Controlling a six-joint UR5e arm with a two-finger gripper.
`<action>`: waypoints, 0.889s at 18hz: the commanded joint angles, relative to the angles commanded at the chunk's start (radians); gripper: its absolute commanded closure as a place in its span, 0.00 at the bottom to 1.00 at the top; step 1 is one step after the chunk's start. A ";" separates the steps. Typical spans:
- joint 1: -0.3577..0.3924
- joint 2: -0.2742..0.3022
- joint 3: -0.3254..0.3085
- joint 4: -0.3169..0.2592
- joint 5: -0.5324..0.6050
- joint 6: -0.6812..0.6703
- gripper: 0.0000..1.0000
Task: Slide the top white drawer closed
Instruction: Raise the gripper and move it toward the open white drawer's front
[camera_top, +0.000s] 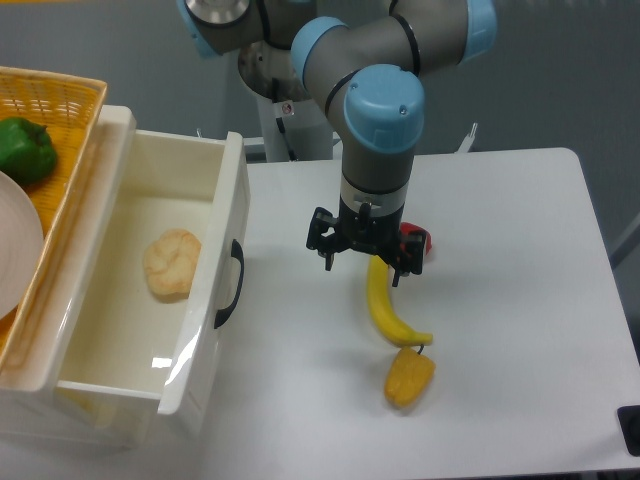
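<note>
White table (520, 260): banana (383, 305), yellow pepper (409, 380), red item (414, 240), cabinet (60, 425).

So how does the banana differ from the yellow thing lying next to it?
The banana is long, curved and bright yellow; the yellow thing is short, chunky and more orange. The banana's upper end lies under the gripper, while the chunky piece lies clear of it. Both lie on the white table.
</note>
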 joint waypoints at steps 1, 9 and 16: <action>0.000 0.000 0.000 0.002 0.002 0.000 0.00; -0.008 -0.005 -0.032 0.009 0.002 -0.098 0.00; -0.021 -0.015 -0.035 0.011 0.003 -0.110 0.00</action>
